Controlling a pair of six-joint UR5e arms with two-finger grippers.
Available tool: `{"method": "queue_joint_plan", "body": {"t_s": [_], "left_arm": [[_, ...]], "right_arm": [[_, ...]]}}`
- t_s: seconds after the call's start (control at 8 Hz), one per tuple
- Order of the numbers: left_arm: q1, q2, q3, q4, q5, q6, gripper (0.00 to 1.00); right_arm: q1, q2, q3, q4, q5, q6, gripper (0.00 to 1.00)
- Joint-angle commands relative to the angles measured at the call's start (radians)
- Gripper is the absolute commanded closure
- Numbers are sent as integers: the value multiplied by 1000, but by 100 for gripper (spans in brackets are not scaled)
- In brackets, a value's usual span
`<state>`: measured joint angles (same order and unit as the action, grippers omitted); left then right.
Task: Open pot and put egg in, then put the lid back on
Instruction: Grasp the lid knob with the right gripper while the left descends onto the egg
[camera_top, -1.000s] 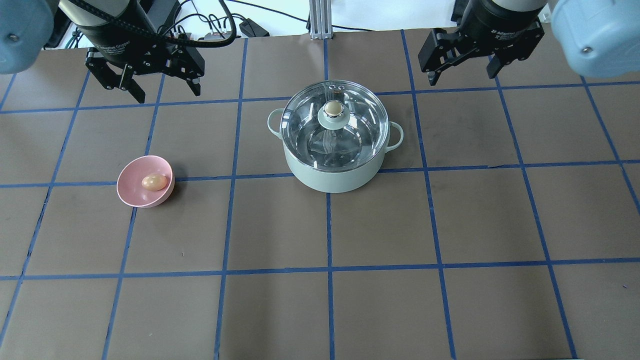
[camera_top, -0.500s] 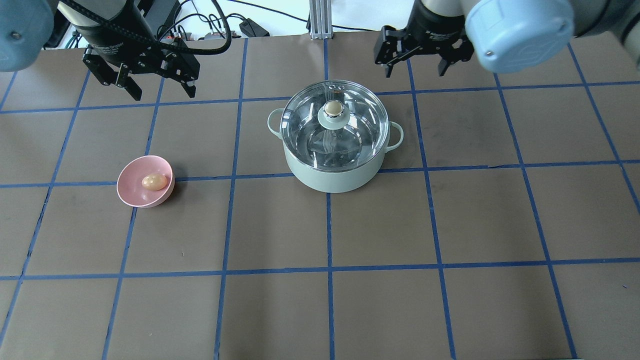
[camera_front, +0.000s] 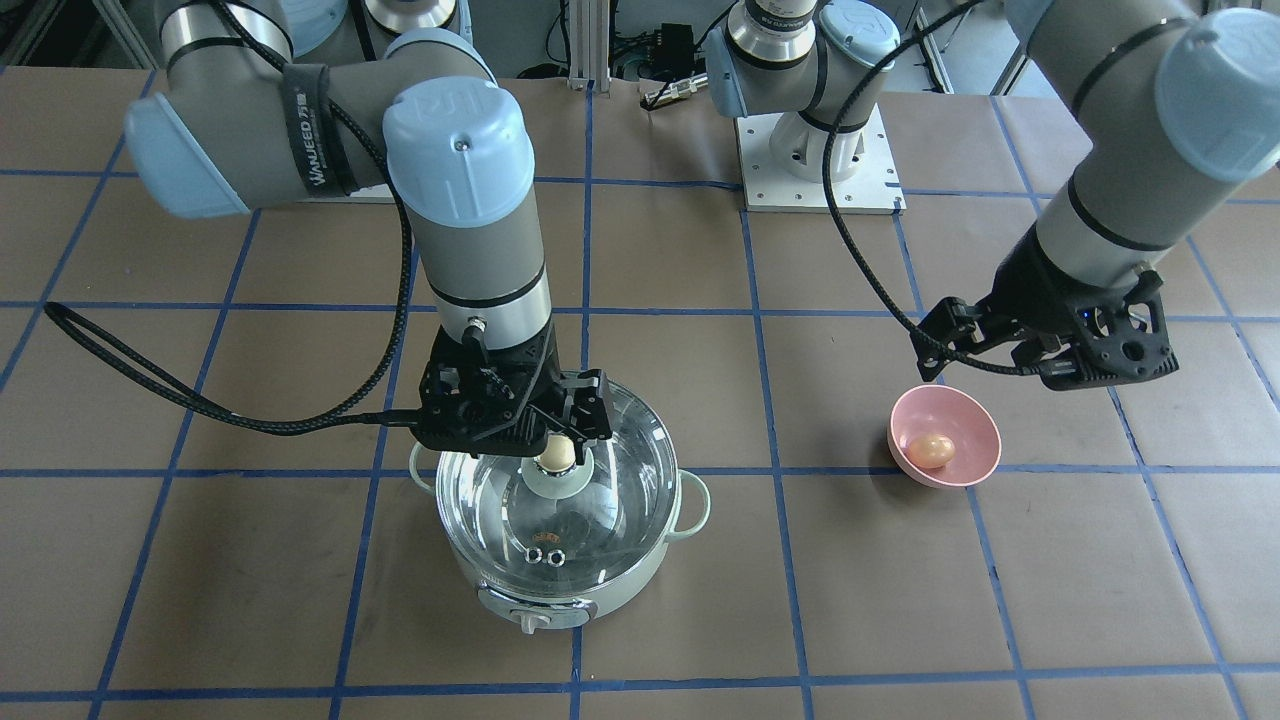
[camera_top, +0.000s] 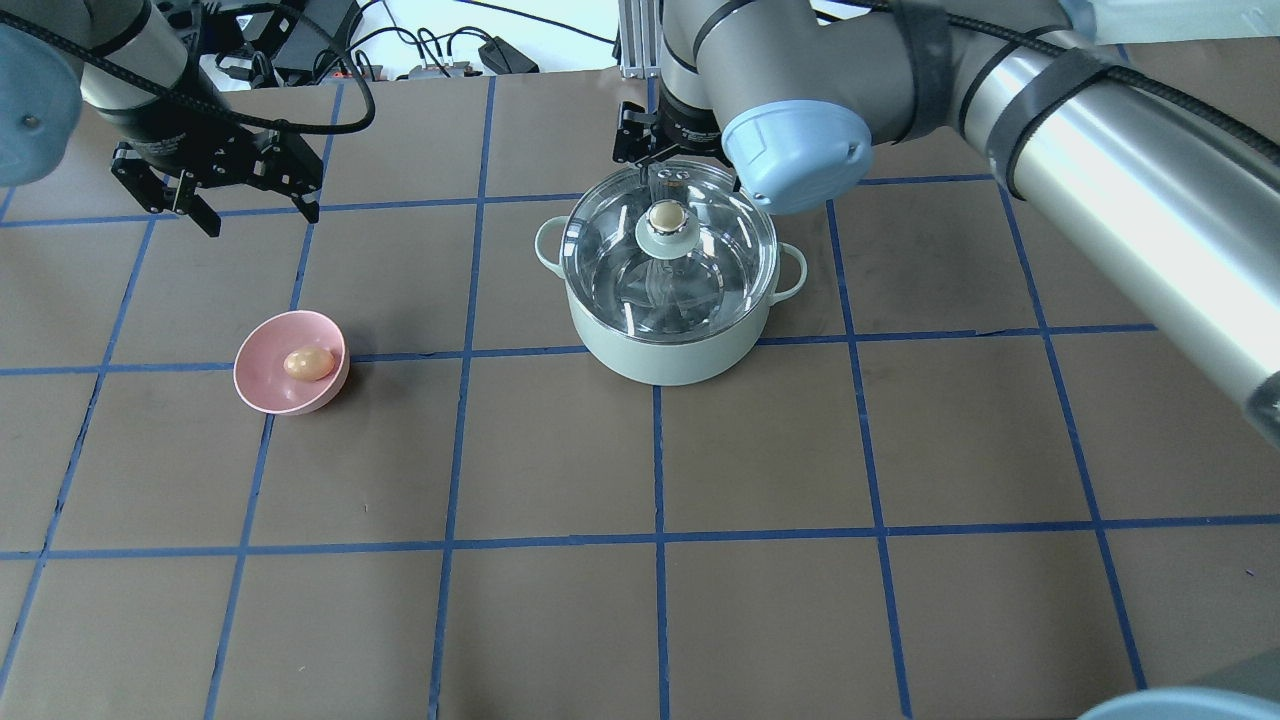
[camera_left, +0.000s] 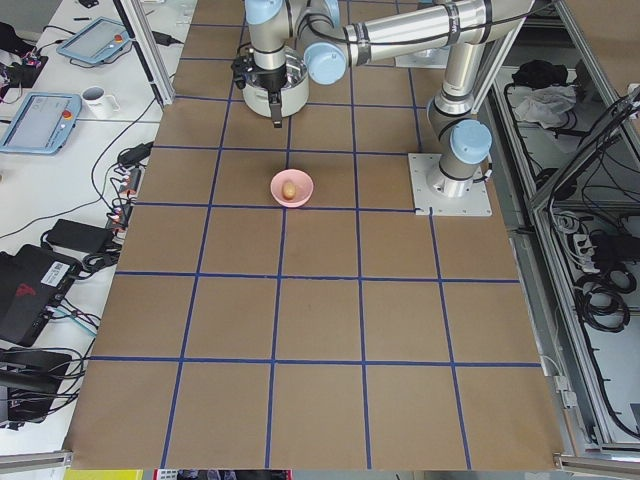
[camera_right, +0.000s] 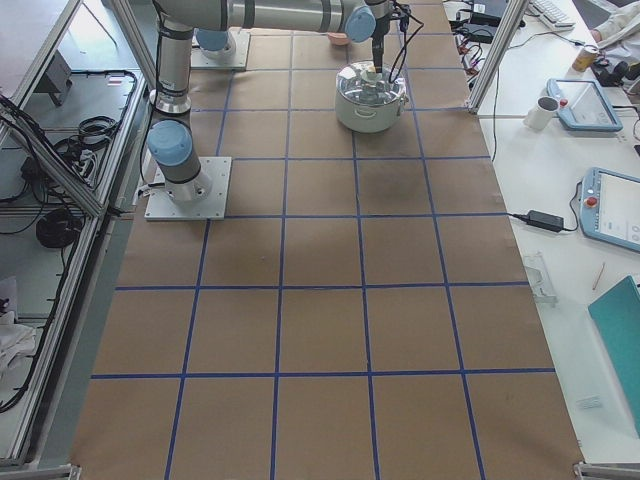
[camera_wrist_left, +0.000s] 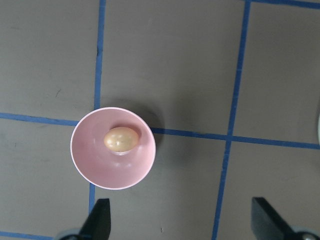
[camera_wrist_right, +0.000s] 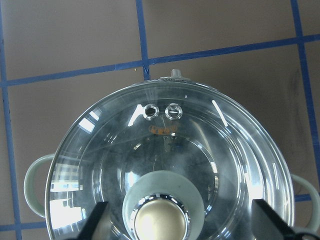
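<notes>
Seen from the operators' side, the nearest thing on the bench (camera_front: 300, 600) is the pot (camera_top: 665, 355). Its control dial (camera_front: 533, 622) faces that camera and it has a loop handle on each side. The lid (camera_front: 610, 500) sits closed on the rim, with its two vent holes on the near side and its beige knob (camera_front: 558, 456) at the centre. The right fingers (camera_wrist_right: 97, 222) hang over the lid, spread wide apart. In the right wrist view the knob lies between them, closer to the finger on that view's left. Clear glass shows on both sides of the knob, so neither finger touches it. Whether the tips are level with the knob or above it cannot be told.

A little farther back, well apart from the pot on the robot's left, stands a pink bowl (camera_top: 262, 385). The egg (camera_top: 307, 364) lies on its side in the bottom of it. The left fingers (camera_wrist_left: 100, 222) hover above the bench slightly to the pot's side of the bowl, about level with it front to back, open wide and holding nothing. In the left wrist view the egg lies ahead of the fingertips, off toward the finger on that view's left and not between them. Bare bench shows between the tips. Farthest back, an arm base stands on a white mounting plate (camera_front: 860, 195).
</notes>
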<state>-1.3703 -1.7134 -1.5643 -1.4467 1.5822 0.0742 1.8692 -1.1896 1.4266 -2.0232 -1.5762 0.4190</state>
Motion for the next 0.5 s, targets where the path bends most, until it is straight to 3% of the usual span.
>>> {"method": "queue_joint_plan", "body": {"t_s": [0.0, 0.25, 0.38], "left_arm": [[55, -125, -100, 206, 5, 9, 0], [118, -178, -129, 221, 5, 135, 0], [152, -178, -190, 241, -2, 139, 0]], "right_arm": [[18, 45, 2, -25, -8, 59, 0], [18, 50, 5, -25, -1, 76, 1], [18, 53, 9, -23, 1, 78, 2]]}}
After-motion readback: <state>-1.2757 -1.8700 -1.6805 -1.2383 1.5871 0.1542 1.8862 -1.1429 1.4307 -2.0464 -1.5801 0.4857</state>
